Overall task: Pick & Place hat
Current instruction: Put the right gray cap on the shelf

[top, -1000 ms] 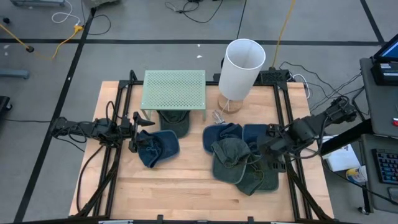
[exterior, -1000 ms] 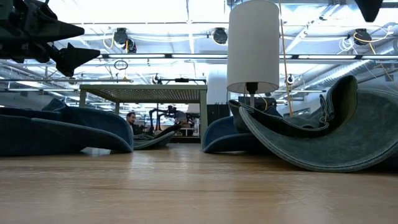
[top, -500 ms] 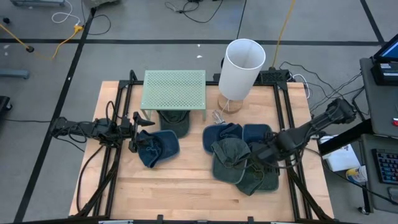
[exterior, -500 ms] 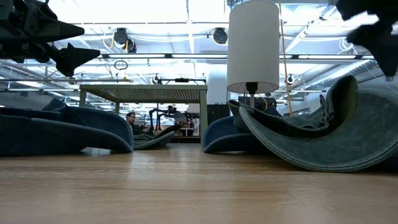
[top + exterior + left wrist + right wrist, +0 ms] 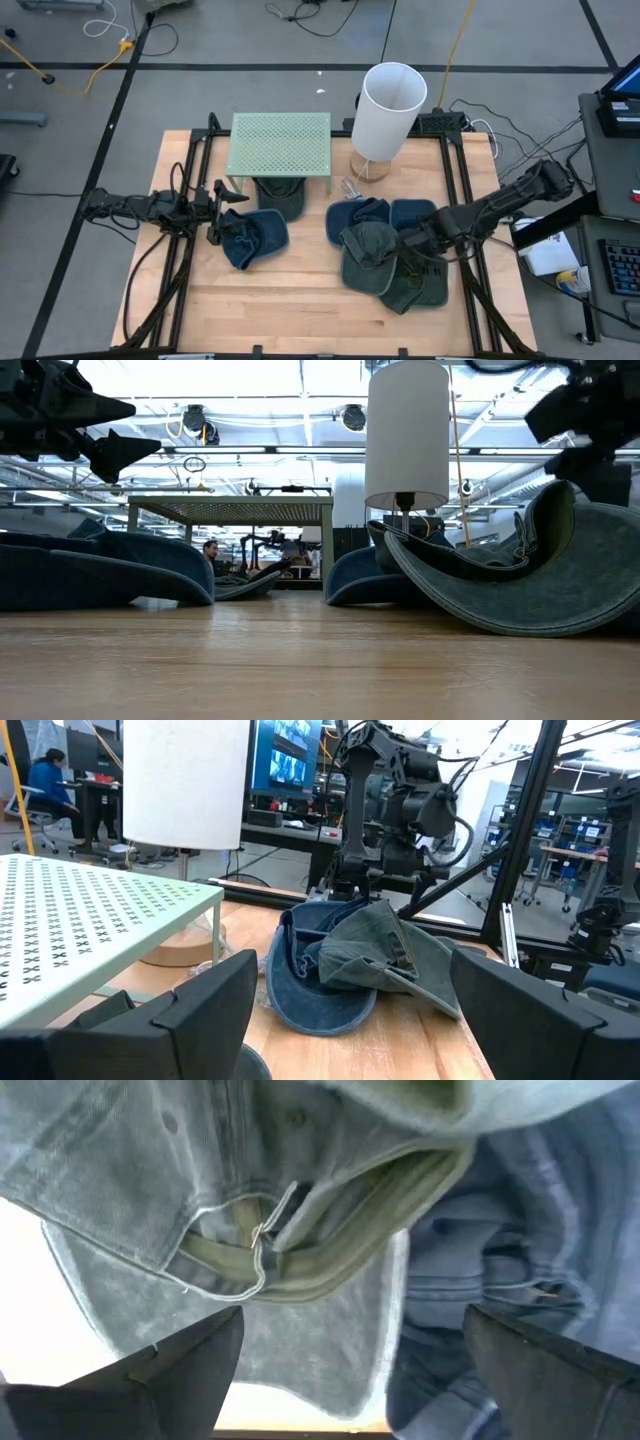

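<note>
At the near right of the pale wooden table (image 5: pixel 300 300), the right gripper (image 5: pixel 412 243) hangs with its two dark fingers spread wide, empty, directly over a heap of soft caps. The topmost is a faded olive-green cotton cap (image 5: pixel 250 1190), crumpled, its stitched strap and small metal buckle facing the wrist camera; under and beside it lie blue denim caps (image 5: pixel 520 1250). The risk, as I judge it: the caps overlap, so fingers closing here could pinch two layers at once and drag a second cap along, or catch only the thin strap (a weak hold that may slip). Limp cloth will also sag and could snag its neighbours when lifted.

On the left side, the left gripper (image 5: pixel 213 214) waits with fingers apart just beside a crumpled dark blue denim cap (image 5: pixel 252 240), holding nothing.

Farther back stands a pale green perforated metal shelf on thin legs (image 5: pixel 280 144), with another dark cap (image 5: pixel 280 196) tucked partly beneath it. Beside it is a white cylindrical lampshade on a round wooden base (image 5: pixel 388 108), smooth and rigid, easily knocked by a wide swing.
</note>
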`<move>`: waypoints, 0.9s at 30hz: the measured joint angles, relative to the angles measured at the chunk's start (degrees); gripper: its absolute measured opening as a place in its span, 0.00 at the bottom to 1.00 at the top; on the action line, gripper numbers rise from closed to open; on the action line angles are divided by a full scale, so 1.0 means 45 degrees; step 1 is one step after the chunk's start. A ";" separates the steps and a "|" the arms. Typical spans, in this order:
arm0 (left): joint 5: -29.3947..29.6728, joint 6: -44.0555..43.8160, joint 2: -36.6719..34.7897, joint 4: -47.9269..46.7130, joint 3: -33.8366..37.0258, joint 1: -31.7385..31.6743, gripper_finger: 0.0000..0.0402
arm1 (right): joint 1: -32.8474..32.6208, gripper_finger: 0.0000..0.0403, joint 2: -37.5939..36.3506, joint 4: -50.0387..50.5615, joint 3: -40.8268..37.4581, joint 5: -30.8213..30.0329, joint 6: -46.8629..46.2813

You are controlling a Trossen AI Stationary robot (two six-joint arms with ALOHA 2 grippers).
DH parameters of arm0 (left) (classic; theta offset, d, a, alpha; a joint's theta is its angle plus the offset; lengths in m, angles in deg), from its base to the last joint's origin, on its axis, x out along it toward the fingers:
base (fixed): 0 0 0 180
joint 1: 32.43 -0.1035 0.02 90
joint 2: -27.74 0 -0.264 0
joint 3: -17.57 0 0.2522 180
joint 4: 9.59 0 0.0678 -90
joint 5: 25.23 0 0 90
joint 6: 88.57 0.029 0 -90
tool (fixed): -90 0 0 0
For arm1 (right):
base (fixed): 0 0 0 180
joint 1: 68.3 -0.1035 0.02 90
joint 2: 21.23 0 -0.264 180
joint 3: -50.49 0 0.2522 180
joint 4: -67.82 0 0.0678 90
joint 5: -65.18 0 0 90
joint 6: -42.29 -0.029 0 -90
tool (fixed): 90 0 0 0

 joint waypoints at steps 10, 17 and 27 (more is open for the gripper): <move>0.0000 -0.0002 0.0002 -0.0002 0.0003 -0.0002 0.84 | 0.0509 0.82 0.0005 -0.1220 -0.1317 0.0869 0.0638; 0.0000 -0.0001 0.0002 0.0002 0.0002 -0.0002 0.84 | 0.0623 0.67 0.0005 -0.1350 -0.1760 0.1238 0.0710; 0.0000 0.0003 0.0000 0.0003 0.0002 -0.0003 0.84 | 0.0623 0.35 0.0005 -0.1732 -0.1760 0.1228 0.1465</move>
